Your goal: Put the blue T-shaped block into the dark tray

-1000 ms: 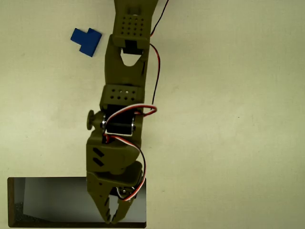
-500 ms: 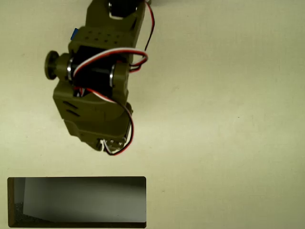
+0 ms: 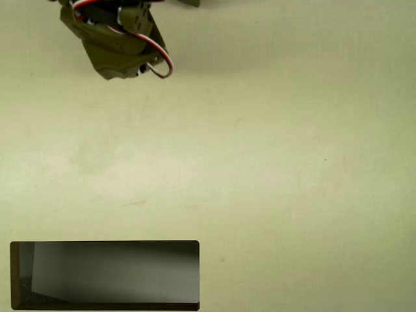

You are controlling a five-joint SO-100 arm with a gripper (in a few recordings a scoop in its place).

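Since the earlier frames the arm (image 3: 116, 39) has swung from over the dark tray (image 3: 104, 275) back up the worktop (image 3: 273, 169) to the top left corner of the overhead view, where its olive body with the red, white and black wires now sits over the spot where the blue T-shaped block lay a second ago; the block is hidden under it at this moment, so I judge it to be still there on the worktop, not yet lifted. The jaws are beneath the wrist housing and out of sight, so I cannot tell whether they are wide, narrow or closed on anything. The tray lies at the bottom left, well apart from the arm, its glossy dark grey inside bare. As for handling, the block looks small, flat, rigid and light, with a matte face that should not slip; it will not crush. The likely best hold is across the stem or the narrow width of the crossbar, jaws square to two parallel sides, low enough to catch its thin edge.
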